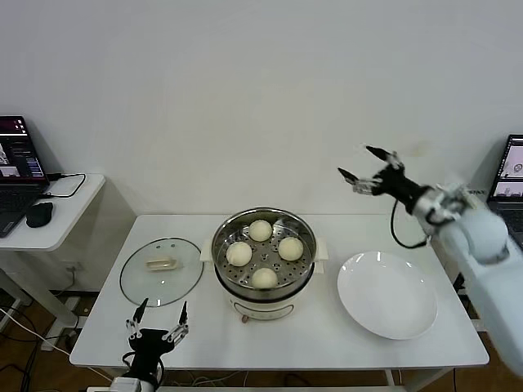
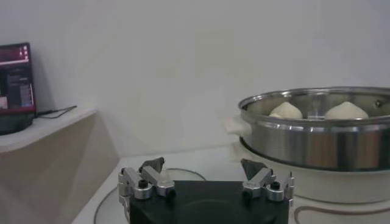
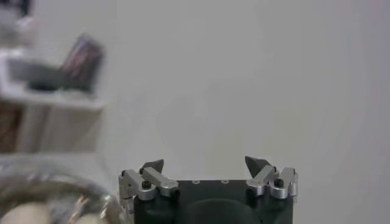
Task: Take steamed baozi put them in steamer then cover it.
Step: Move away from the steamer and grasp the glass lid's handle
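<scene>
In the head view, all four baozi (image 1: 263,253) lie inside the steamer (image 1: 264,278); the cover (image 1: 162,271) rests flat on the table (image 1: 327,343) just beside it. The left gripper (image 1: 157,317) hovers near the cover, wide open and empty; the right gripper (image 1: 366,162) is raised, also open and empty. In the left wrist view, the steamer (image 2: 317,137) stands close, so a careless lift could knock the glass against its rim. In the right wrist view, the right gripper (image 3: 207,165) holds nothing.

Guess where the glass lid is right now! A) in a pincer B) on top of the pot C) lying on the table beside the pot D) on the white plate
C: the glass lid lies flat on the table, left of the open steamer.
</scene>
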Controlling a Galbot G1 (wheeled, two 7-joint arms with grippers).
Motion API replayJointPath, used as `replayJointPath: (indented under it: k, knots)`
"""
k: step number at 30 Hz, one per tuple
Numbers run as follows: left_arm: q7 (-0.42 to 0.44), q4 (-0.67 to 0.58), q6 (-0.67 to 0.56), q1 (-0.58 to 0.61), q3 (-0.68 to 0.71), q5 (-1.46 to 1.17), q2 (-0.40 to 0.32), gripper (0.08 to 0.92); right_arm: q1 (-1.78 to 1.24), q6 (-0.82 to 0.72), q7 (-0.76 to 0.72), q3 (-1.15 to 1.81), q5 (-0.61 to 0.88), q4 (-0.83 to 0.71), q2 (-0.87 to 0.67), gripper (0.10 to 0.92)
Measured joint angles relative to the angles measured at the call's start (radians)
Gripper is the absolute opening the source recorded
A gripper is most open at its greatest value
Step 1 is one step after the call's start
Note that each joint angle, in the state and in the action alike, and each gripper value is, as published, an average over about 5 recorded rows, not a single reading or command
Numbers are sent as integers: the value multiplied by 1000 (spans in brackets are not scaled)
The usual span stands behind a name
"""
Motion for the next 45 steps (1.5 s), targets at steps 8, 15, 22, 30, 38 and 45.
replayJointPath:
  k: [8, 15, 22, 30, 38, 45]
  knots:
    - [5, 29, -1, -36, -15, 2, 14, 823, -361, 96, 72, 225, 27, 81, 166, 823]
    - [11, 48, -3, -63, -22, 10, 9, 823, -551, 136, 116, 296, 25, 106, 286, 823]
    - [20, 51, -6, -76, -28, 21, 19, 823, -659, 147, 134, 334, 19, 130, 347, 823]
    - [4, 71, -5, -92, -20, 71, 5, 823, -709, 155, 137, 357, 14, 134, 373, 823]
    - [-32, 94, -46, -99, -8, 291, -5, 823, -728, 151, 141, 367, 16, 153, 382, 823]
    - [-85, 130, -30, -109, 6, 648, 26, 823, -720, 131, 161, 363, 11, 163, 393, 823]
